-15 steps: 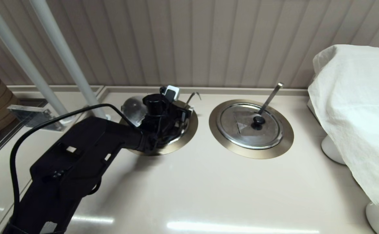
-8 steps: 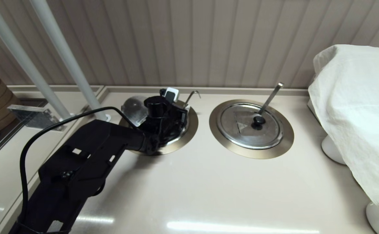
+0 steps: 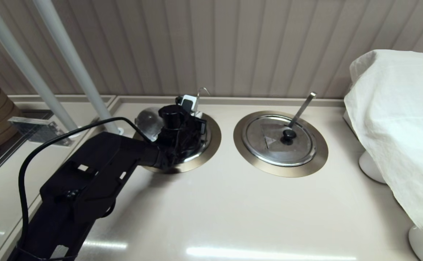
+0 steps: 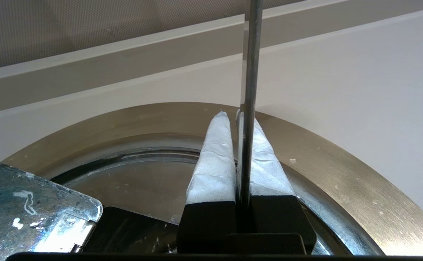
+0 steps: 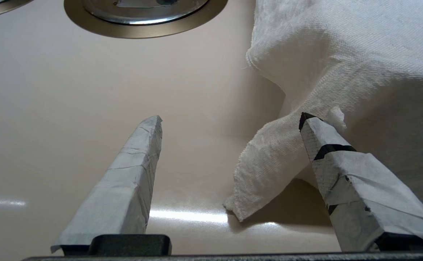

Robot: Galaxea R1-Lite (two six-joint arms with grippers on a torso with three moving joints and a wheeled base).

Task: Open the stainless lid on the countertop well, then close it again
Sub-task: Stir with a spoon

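Note:
My left gripper (image 3: 191, 103) (image 4: 233, 115) is over the left countertop well (image 3: 213, 139), shut on the thin hook-ended wire handle (image 3: 201, 91) (image 4: 249, 72), which stands nearly upright between the taped fingers (image 4: 215, 159). The well's bronze-steel ring (image 4: 342, 174) curves around a dark open recess. The stainless lid (image 3: 148, 121) (image 4: 26, 206) sits tilted off the well's left rear side, partly hidden behind my arm; its knob cannot be made out. My right gripper (image 5: 229, 121) hangs open low over the counter beside a white cloth, out of the head view.
The twin well (image 3: 240, 145) to the right is covered by its lid (image 3: 269, 145) with a straight flat bar handle (image 3: 302, 107). A white cloth (image 3: 396, 127) drapes an object at the right. White poles (image 3: 77, 69) and a glass tray (image 3: 33, 128) stand left.
The wire handle, held in my left gripper, has swung from leaning right to nearly upright, its hook rising and shifting left. The left arm has shifted slightly. The right side is unchanged.

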